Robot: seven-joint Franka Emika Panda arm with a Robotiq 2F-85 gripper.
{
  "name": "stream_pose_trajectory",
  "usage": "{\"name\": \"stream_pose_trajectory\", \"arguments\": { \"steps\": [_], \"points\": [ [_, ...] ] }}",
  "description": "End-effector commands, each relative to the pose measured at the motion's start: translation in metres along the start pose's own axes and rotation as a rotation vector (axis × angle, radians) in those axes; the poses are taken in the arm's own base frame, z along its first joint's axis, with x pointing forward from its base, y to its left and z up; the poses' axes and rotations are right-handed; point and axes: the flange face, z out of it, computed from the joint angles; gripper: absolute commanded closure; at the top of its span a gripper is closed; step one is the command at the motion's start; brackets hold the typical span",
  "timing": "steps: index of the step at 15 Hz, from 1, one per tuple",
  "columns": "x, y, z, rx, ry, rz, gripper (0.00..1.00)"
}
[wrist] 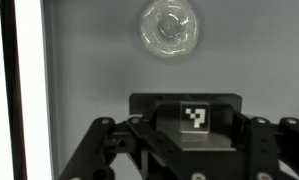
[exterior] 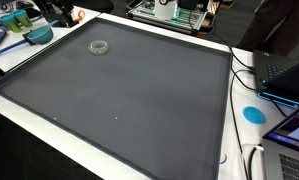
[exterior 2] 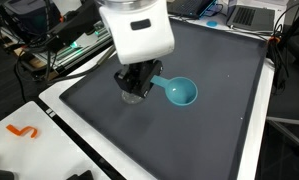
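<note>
**1. Gripper** [exterior 2: 134, 90]
- Seen from outside in both exterior views. It hangs well above the grey mat [exterior 2: 219, 130], fingers pointing down.
- Jaw opening: cannot be told. The ext. view gives a dark mass w/o a readable gap.
- The wrist view cuts off the fingertips and shows only the link bars and the marker tag [wrist: 194, 118] on the body.
- It holds the teal scoop.

**2. Clear ring** [wrist: 169, 28]
- Lies flat on the mat. In the wrist view it sits ahead of the gripper body and apart from it.
- An exterior view [exterior: 99, 46] places it near one corner of the mat, inside the edge.
- A pale patch under the gripper [exterior 2: 136, 98] is possibly the same ring, but it is too small to confirm.

**3. Teal scoop** [exterior 2: 179, 92]
- Shown in both exterior views.
- Held above the mat by the gripper, handle toward the fingers, bowl pointing away.
- Handle-to-finger contact: yes.

**4. Blue disc** [exterior: 253, 113]
- Rests on the white border beside the mat. It shows in both exterior views.
</note>
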Motion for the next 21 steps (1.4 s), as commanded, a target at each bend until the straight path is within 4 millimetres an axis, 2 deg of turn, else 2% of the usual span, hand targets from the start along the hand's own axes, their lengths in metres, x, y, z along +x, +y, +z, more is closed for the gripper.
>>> {"name": "stream_pose_trajectory", "arguments": {
  "steps": [1,5,11,21],
  "points": [
    [-0.016,0.027,0.000,0.125,0.030,0.006,0.72],
    [-0.037,0.053,0.005,0.225,0.064,-0.009,0.72],
    [-0.066,0.081,0.013,0.316,0.104,-0.056,0.72],
    [-0.108,0.106,0.040,0.406,0.197,-0.151,0.72]
  ]
}}
